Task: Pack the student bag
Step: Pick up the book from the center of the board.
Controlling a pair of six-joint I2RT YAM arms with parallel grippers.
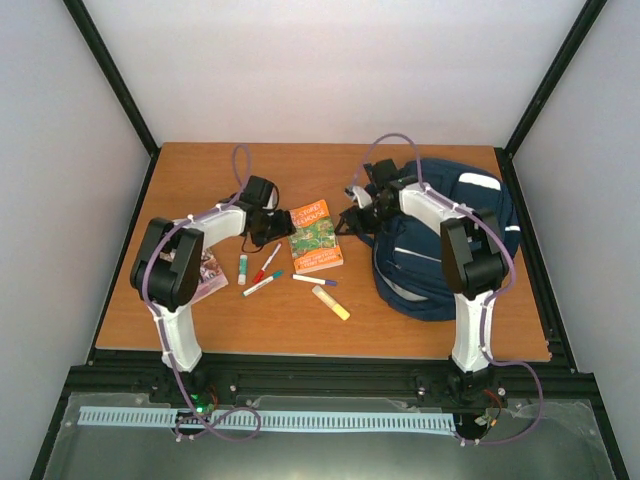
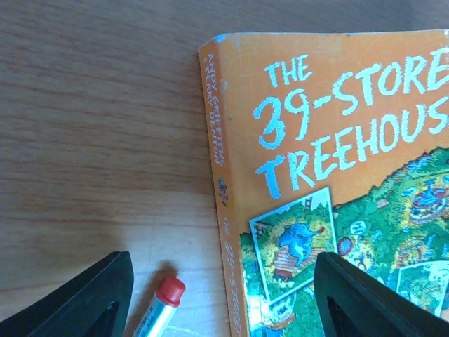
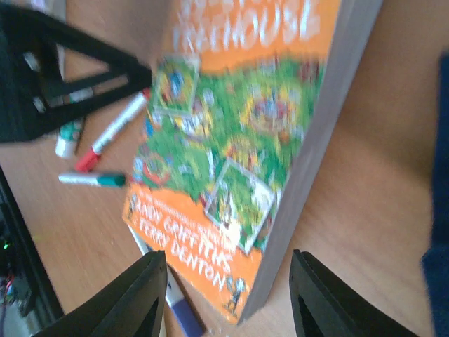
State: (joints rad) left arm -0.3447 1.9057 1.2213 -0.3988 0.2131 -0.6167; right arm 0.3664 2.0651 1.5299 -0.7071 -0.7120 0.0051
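Wooden table [image 1: 420, 335] with the navy backpack [image 1: 410, 290] lying on its right side beneath the right arm, an orange book [image 1: 316, 238] flat near the middle, the left claw [image 2: 221, 281] and right claw [image 3: 226, 281] both released above the book and gripping nothing, and a red-capped marker [image 2: 165, 298] near the book's spine.

Wooden table [image 1: 430, 335] holds the student bag [image 1: 405, 275], 1 orange book [image 1: 316, 237], markers [image 1: 262, 284], yellow stick [image 1: 331, 302].

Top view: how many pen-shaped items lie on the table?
5: green-capped stick, red marker, green marker left of the book; purple-tipped pen, yellow stick on its near side. The left arm could hide more.
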